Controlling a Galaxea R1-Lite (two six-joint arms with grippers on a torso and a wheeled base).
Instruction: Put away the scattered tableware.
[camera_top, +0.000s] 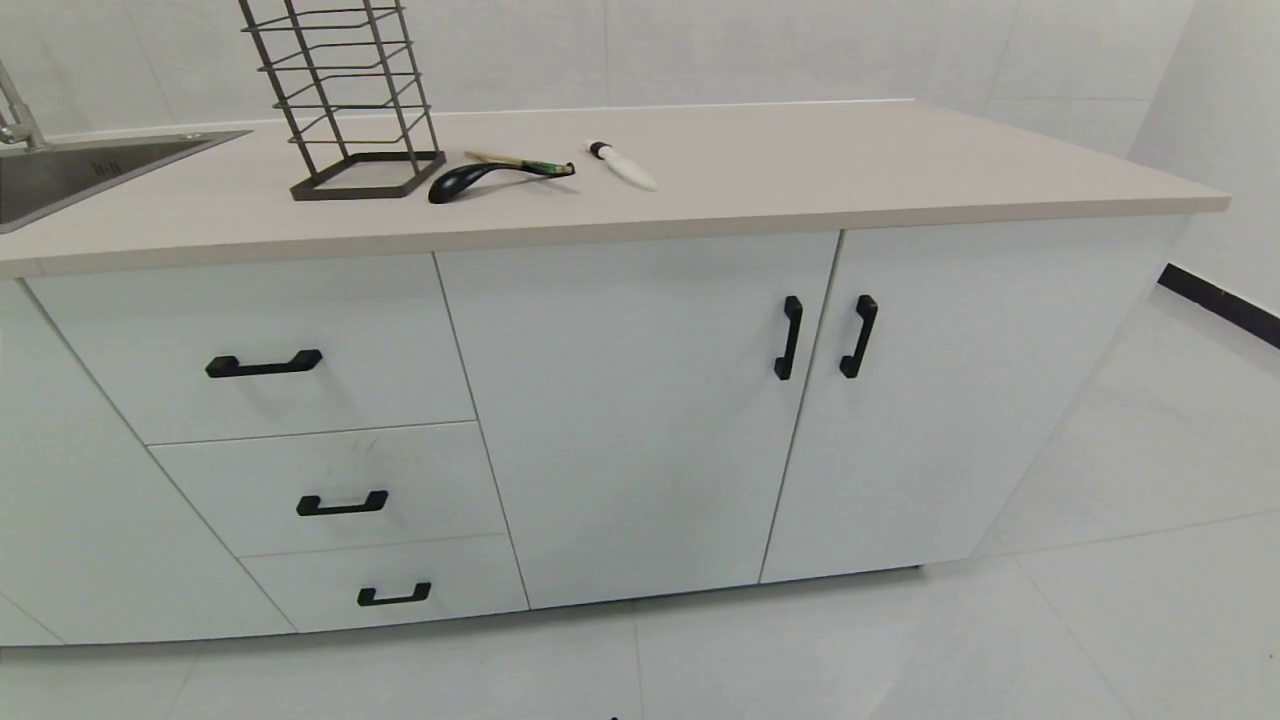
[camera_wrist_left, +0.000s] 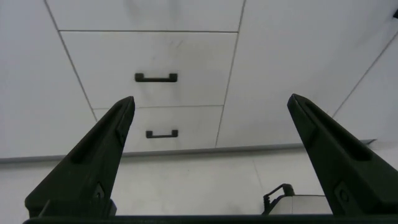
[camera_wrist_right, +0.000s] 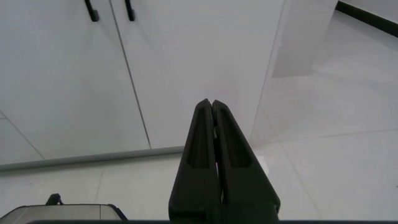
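Black spoon, wooden-handled utensil and white knife lie on the desk near the rack, nothing stowed yet; left claw gapes wide, right claw is pressed together, both empty.

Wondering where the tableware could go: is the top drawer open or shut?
Shut: the top drawer front lies flush with the middle drawer below, no gap showing.
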